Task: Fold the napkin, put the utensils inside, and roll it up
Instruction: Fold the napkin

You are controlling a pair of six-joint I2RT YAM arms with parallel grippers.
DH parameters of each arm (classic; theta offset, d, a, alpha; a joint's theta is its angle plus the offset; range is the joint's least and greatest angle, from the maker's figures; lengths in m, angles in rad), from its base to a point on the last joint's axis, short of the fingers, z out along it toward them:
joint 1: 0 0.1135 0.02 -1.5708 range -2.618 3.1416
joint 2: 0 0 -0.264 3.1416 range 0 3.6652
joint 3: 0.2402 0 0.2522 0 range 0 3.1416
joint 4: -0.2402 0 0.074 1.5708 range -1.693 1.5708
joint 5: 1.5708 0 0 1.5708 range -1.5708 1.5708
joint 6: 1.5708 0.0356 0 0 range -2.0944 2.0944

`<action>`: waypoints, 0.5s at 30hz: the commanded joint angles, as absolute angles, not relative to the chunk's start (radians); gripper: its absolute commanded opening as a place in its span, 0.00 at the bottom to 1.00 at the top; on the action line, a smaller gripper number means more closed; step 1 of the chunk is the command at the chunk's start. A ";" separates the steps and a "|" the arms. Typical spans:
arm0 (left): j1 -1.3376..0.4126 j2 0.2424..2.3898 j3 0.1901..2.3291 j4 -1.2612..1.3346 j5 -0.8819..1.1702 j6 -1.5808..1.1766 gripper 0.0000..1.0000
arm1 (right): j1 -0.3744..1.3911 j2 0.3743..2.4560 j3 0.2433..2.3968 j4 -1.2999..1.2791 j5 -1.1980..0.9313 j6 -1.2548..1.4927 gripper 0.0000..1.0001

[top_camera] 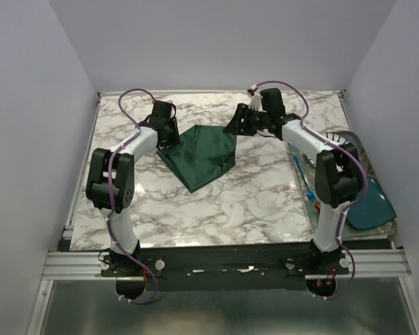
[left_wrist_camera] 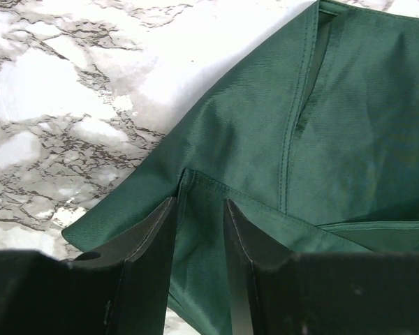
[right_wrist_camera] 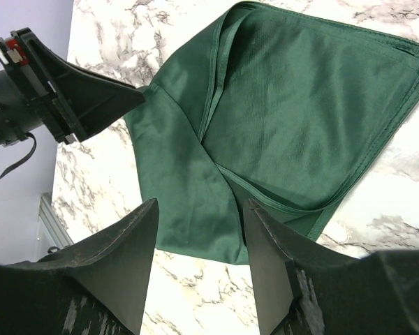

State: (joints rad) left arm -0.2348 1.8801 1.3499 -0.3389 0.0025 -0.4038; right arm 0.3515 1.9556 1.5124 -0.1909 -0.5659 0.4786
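Top external: recording napkin (top_camera: 204, 157) pointing nearward on bench (top_camera: 230, 206); left end effector (top_camera: 173, 137) closing over it, right end effector (top_camera: 234, 128) hanging released.

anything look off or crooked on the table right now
The napkin is folded unevenly. Its layers don't line up, a hem runs slanted across the top, and the under layer sticks out toward the corner under the left pincer. Nothing looks spilled or damaged.
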 commanded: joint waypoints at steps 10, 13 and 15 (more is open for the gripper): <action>-0.233 1.908 1.328 -0.322 -0.043 -0.394 0.38 | 0.345 1.942 1.500 -0.213 -0.595 0.474 0.60; -0.233 1.901 1.309 -0.310 -0.046 -0.394 0.35 | 0.345 1.940 1.502 -0.213 -0.597 0.474 0.60; -0.233 1.908 1.316 -0.322 -0.040 -0.393 0.31 | 0.345 1.936 1.499 -0.213 -0.597 0.472 0.60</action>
State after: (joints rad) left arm -0.2348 1.8992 1.3293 -0.3294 -0.0261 -0.4004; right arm 0.3511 1.9556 1.5124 -0.1963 -0.5709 0.4786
